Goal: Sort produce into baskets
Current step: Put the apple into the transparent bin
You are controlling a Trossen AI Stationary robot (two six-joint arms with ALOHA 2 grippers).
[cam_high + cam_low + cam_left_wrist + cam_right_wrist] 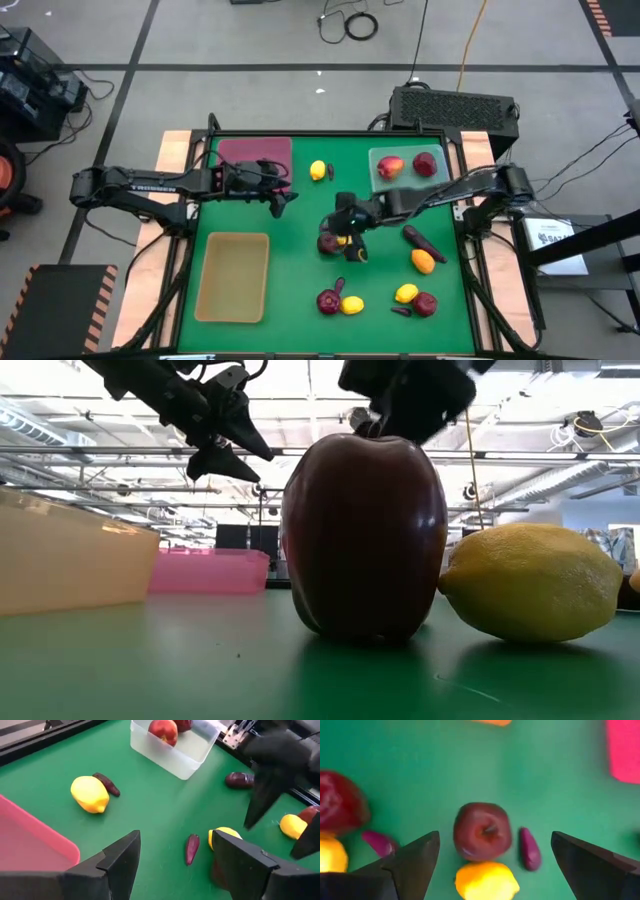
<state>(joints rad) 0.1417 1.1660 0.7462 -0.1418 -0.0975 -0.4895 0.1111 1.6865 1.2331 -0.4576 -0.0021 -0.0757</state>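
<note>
My right gripper point(347, 238) is open above a dark red apple point(482, 831) at the table's middle, its fingers point(415, 862) standing wide on either side without touching. A lemon point(486, 881) and a purple vegetable point(530, 849) lie right beside that apple. My left gripper point(281, 200) is open and empty, raised near the maroon tray point(255, 155). The clear tray point(405, 166) at the far right holds two apples. The tan tray point(232, 276) stands at the near left. Other pieces lie loose on the green mat.
A lemon point(318, 170) and a dark vegetable point(107, 784) lie between the maroon and clear trays. A purple vegetable point(422, 238) and an orange fruit point(423, 261) lie to the right. Near the front edge are an apple point(328, 300), lemons point(351, 305) and another apple point(425, 303).
</note>
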